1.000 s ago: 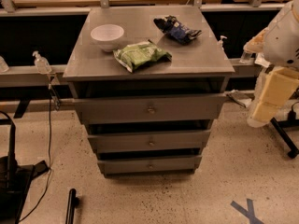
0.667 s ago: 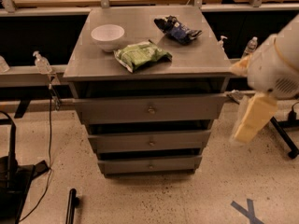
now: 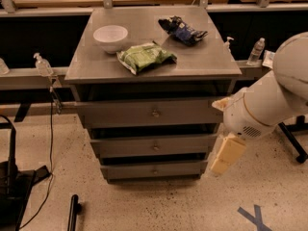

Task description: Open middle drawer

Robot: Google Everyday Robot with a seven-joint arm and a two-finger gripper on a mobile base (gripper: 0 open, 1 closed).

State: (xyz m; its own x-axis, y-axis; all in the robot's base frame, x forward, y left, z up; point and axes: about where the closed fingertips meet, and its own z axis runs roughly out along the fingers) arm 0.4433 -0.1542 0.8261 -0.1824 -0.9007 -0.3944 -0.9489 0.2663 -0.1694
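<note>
The grey cabinet (image 3: 153, 64) has three drawers. The middle drawer (image 3: 125, 146) is a wide flat grey front with a small round knob (image 3: 155, 147) at its centre, and its front stands in line with the others. My white arm (image 3: 269, 102) comes in from the right. My gripper (image 3: 226, 155), a cream-coloured end piece, hangs by the cabinet's right front corner and appears at the height of the middle drawer's right end, well to the right of the knob.
The top drawer (image 3: 120, 113) and bottom drawer (image 3: 130, 170) each have a central knob. On the cabinet top lie a white bowl (image 3: 110, 35), a green chip bag (image 3: 146, 57) and a dark blue bag (image 3: 183, 31). Bottles stand on rails at the left (image 3: 42, 64) and right (image 3: 256, 51). A black stand (image 3: 12, 186) is on the floor at left.
My arm has swung left and down, from beside the cabinet's right edge to its right front corner, so that the gripper now appears level with the middle drawer. The drawers have not moved.
</note>
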